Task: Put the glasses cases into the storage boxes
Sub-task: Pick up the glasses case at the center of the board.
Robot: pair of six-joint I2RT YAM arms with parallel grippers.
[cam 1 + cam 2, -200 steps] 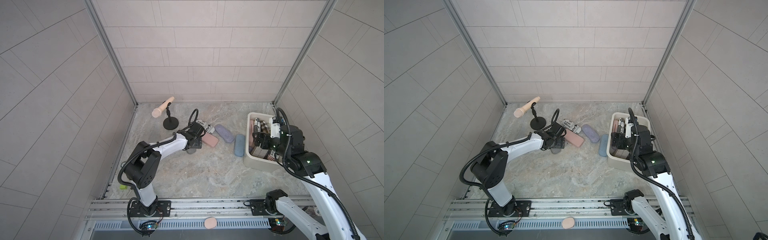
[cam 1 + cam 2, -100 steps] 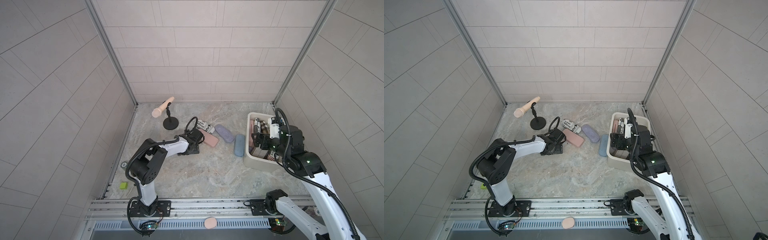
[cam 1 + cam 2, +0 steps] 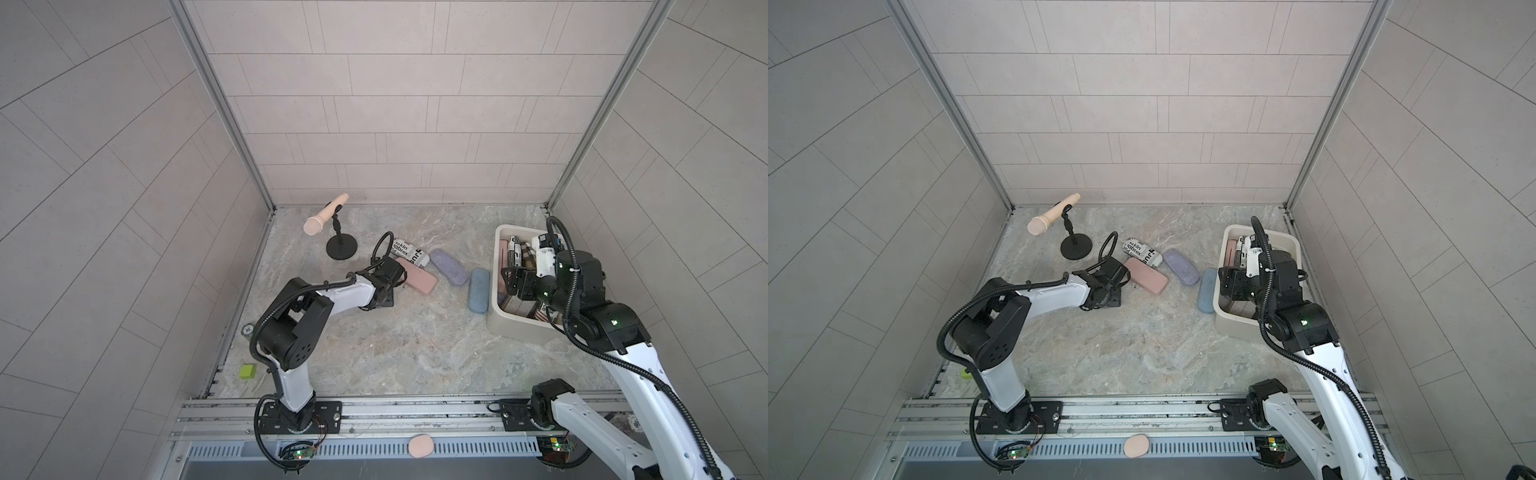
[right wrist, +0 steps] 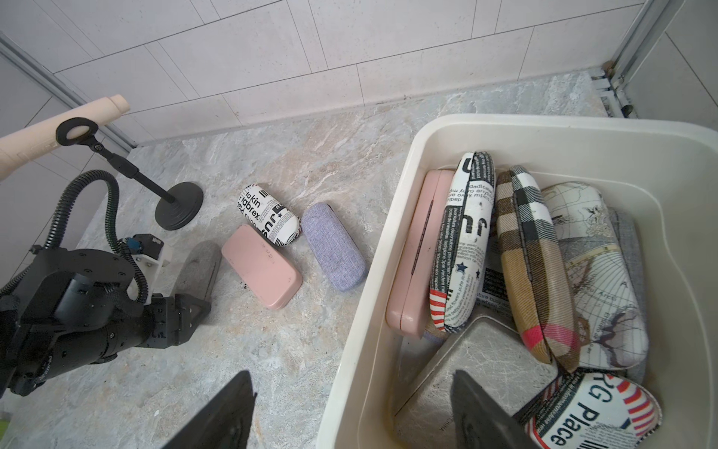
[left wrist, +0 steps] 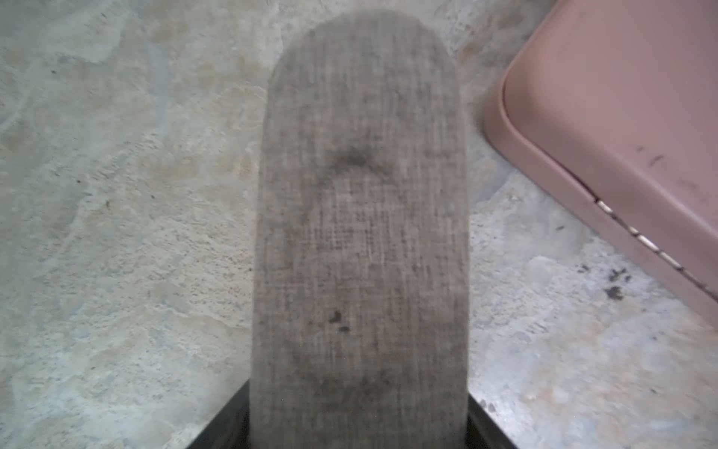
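Jaws of the left gripper (image 4: 190, 301) have just squeezed shut on the grey case (image 5: 359, 233), which lies on the floor just left of the pink case (image 4: 262, 268). It looks ready to lift. At the right, the right gripper (image 4: 351, 379) hangs over the tub (image 4: 384, 233), jaws apart.

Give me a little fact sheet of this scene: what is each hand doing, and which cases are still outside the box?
Left hand: closed on the grey case, lying on the table
Right hand: open, empty, above the storage box edge
In the box: plaid case and several more
Loose on the table: pink case, newsprint case, lavender case, blue case
Bystander: microphone on stand
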